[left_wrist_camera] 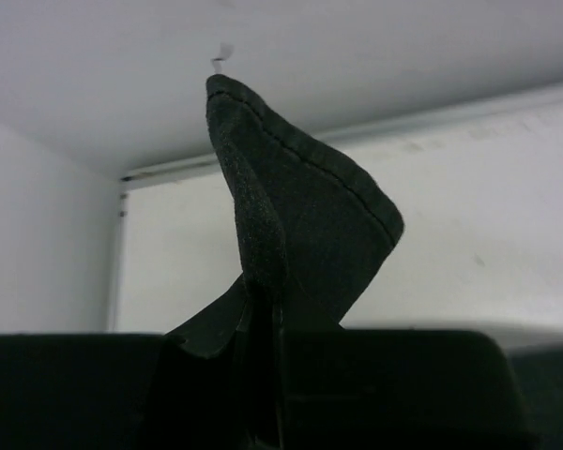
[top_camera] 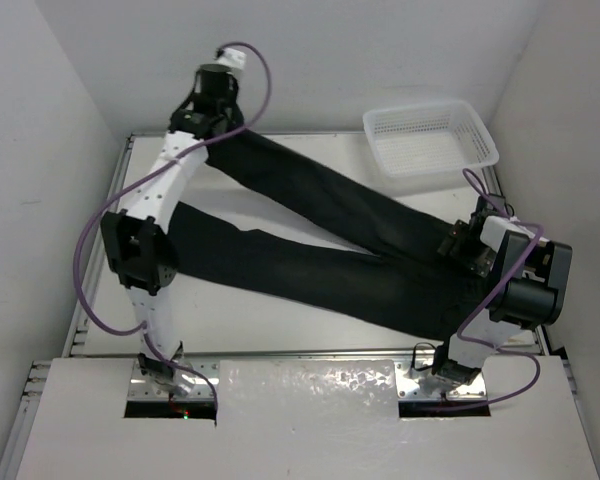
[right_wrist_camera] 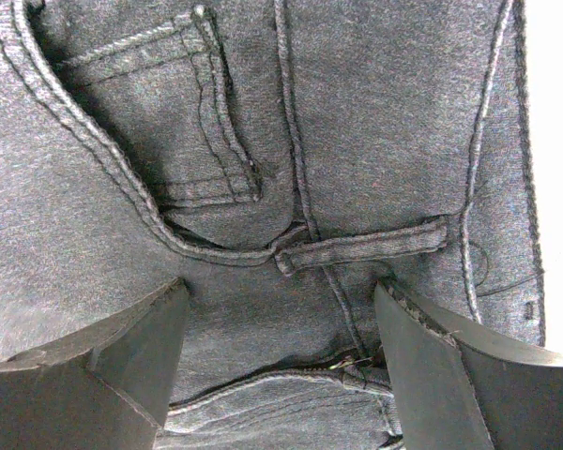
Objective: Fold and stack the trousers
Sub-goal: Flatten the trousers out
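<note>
The black trousers (top_camera: 320, 250) lie spread on the white table, waist at the right, two legs running left in a V. My left gripper (top_camera: 212, 112) is at the far left end of the upper leg and is shut on its hem (left_wrist_camera: 291, 216), which stands up from the closed jaws in the left wrist view. My right gripper (top_camera: 467, 243) is open, jaws wide, pressed down over the waistband; the right wrist view shows the pocket seam and belt loop (right_wrist_camera: 361, 246) between the fingers (right_wrist_camera: 122, 352).
A white mesh basket (top_camera: 430, 137) stands at the back right corner. White walls close in the left, back and right sides. The arm bases sit at the near edge on a white board (top_camera: 300, 400).
</note>
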